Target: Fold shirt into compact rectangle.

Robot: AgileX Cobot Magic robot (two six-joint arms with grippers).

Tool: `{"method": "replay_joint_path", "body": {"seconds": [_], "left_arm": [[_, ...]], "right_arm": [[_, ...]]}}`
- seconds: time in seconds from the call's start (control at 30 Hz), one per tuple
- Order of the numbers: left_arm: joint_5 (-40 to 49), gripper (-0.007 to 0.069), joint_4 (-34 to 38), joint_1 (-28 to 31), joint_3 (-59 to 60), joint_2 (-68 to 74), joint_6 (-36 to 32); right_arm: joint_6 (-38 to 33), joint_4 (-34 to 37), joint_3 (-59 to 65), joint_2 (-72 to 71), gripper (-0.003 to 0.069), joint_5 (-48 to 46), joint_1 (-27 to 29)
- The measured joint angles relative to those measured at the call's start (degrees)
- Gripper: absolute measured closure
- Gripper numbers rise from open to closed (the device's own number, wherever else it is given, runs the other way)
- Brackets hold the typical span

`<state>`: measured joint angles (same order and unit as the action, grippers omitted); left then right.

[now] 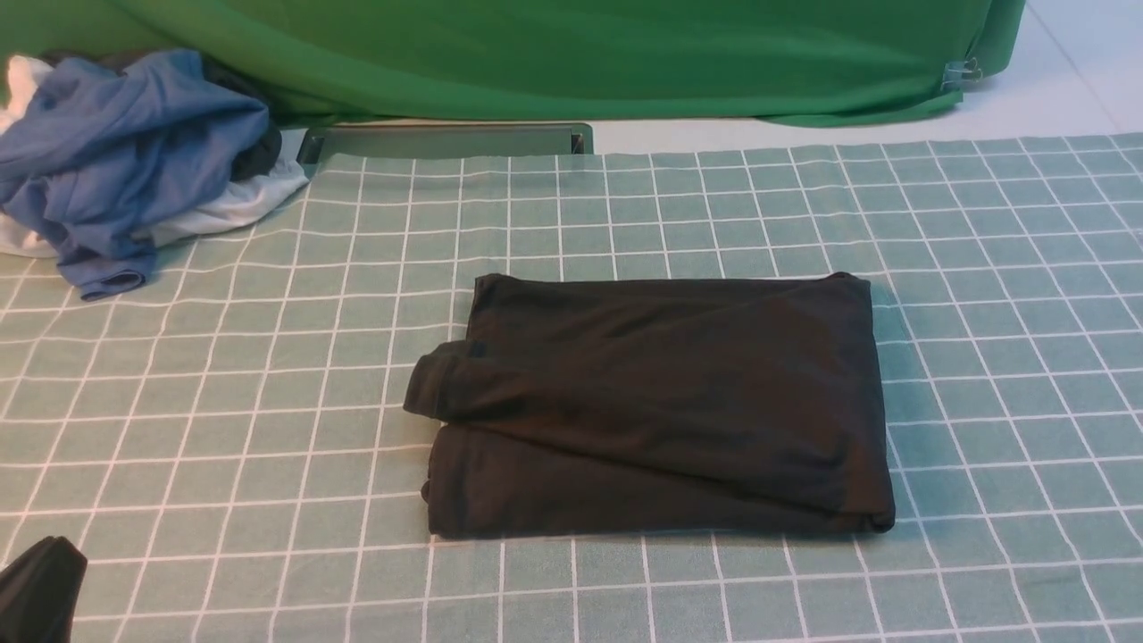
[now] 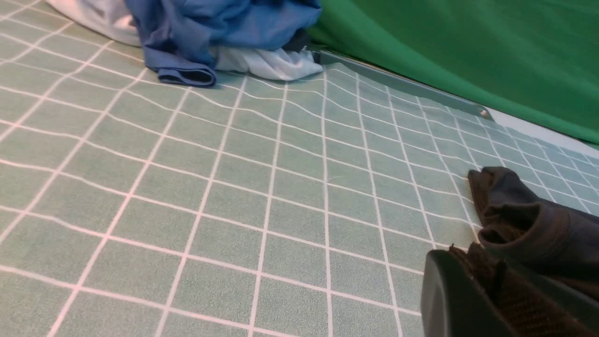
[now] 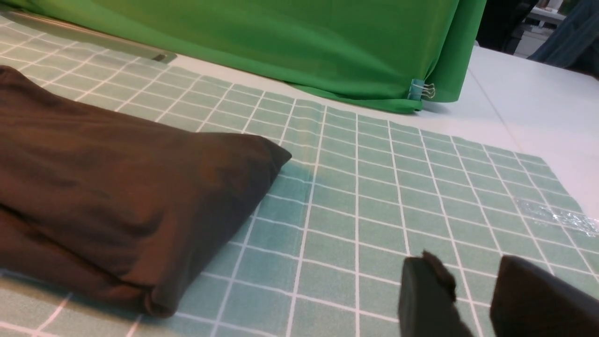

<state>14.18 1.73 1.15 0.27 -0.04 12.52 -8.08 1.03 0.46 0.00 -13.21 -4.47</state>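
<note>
The black shirt (image 1: pixel 661 402) lies folded into a rough rectangle in the middle of the checked cloth, with one rolled fold sticking out on its left side. My left gripper (image 1: pixel 40 589) sits at the near left corner, well apart from the shirt. In the left wrist view that gripper (image 2: pixel 472 255) is shut with nothing in it, and the shirt's (image 2: pixel 529 224) rolled edge lies just beyond it. My right gripper (image 3: pixel 468 276) is outside the front view; it hangs open over bare cloth to the right of the shirt (image 3: pixel 107 187).
A pile of blue and white clothes (image 1: pixel 116 161) lies at the far left. A big green cloth (image 1: pixel 571 54) drapes along the back, held by a binder clip (image 3: pixel 421 90). A metal strip (image 1: pixel 446 140) lies before it. White tabletop (image 1: pixel 1054 80) shows beyond the checked cloth (image 1: pixel 223 402).
</note>
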Motion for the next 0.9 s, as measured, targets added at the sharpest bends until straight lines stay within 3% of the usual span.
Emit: {"method": "replay_joint_path", "body": {"seconds": [0.9], "left_arm": [[0.34,0.0608,-0.12,0.05,0.00,0.00,-0.20]], "right_arm": [[0.05,0.00,0.00,0.00,0.0421,0.00,0.00]]}}
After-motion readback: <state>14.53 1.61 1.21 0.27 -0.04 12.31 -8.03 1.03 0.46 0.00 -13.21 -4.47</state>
